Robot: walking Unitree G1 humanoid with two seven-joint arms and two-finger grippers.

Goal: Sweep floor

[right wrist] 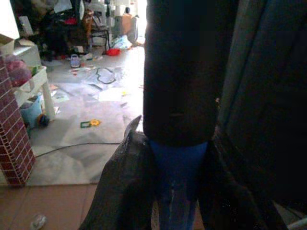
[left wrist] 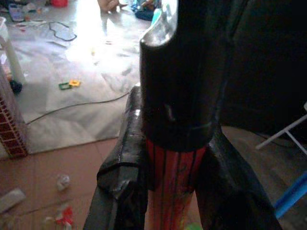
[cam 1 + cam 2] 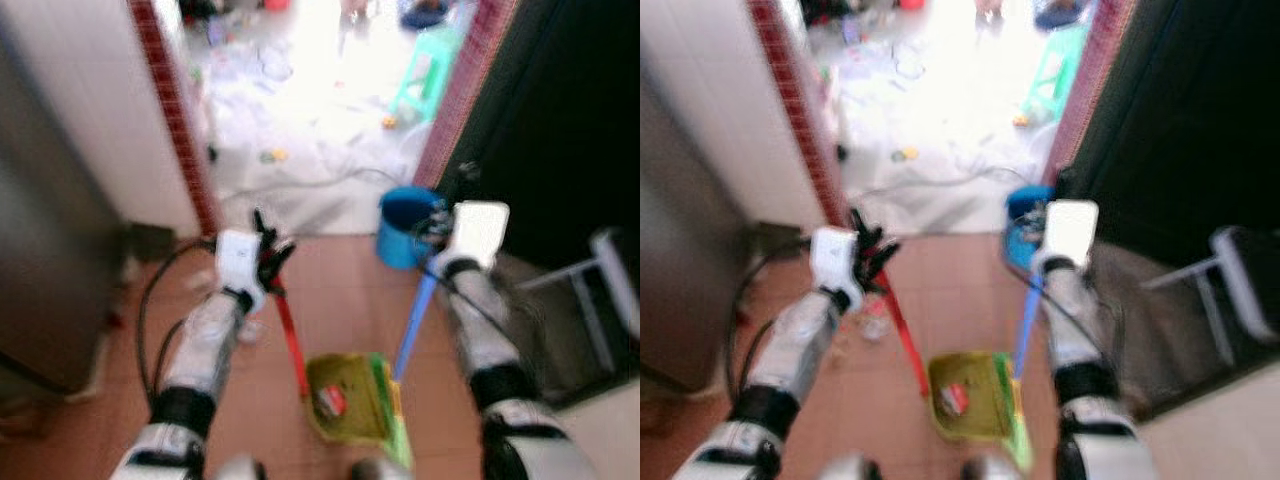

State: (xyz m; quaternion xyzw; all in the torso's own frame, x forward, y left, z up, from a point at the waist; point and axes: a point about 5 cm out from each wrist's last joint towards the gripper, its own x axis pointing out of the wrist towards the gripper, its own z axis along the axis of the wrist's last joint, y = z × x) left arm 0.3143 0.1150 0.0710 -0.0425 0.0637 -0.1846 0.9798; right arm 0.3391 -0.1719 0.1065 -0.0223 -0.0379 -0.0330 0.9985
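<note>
Left wrist view: left claw (image 2: pixel 175 191) pinches red handle (image 2: pixel 173 187) — right claw (image 1: pixel 176 191) pinches blue handle (image 1: pixel 176 182); any lettering seems blurred.

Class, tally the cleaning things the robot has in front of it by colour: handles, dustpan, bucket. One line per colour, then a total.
Red: 1, the red handle in the left gripper
Blue: 2, the blue handle in the right gripper, and the blue bucket
Yellow-green: 1, the dustpan
Total: 4
</note>
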